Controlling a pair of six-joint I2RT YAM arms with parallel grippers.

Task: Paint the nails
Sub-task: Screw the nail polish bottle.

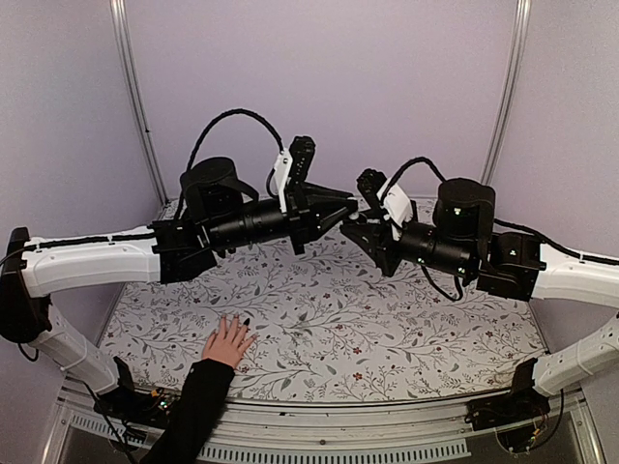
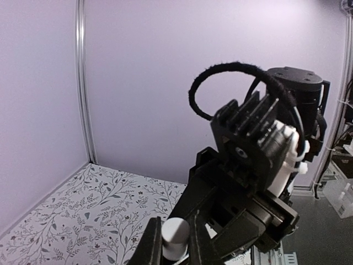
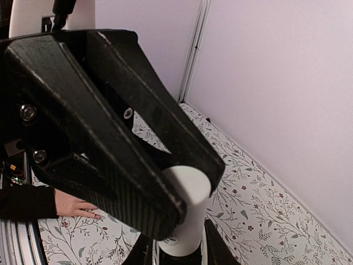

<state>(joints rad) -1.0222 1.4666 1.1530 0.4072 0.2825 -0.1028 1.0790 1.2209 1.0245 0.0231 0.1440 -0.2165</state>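
A light-skinned hand (image 1: 228, 340) with a black sleeve lies flat at the table's near left edge, fingers spread. Its nails (image 1: 235, 322) are too small to judge for polish. The hand (image 3: 74, 204) also shows at the left of the right wrist view. Both arms meet in mid-air above the table's far middle. My right gripper (image 3: 181, 251) is shut on the base of a small bottle. My left gripper (image 2: 175, 234) is shut on the bottle's white cap (image 2: 175, 238), the same cap (image 3: 187, 215) that the right wrist view shows clamped. The bottle's dark body is almost fully hidden.
The table (image 1: 387, 338) carries a floral-patterned cloth. Lilac walls with metal corner posts (image 1: 135, 97) close in the back and sides. The two arms span the table's width above it.
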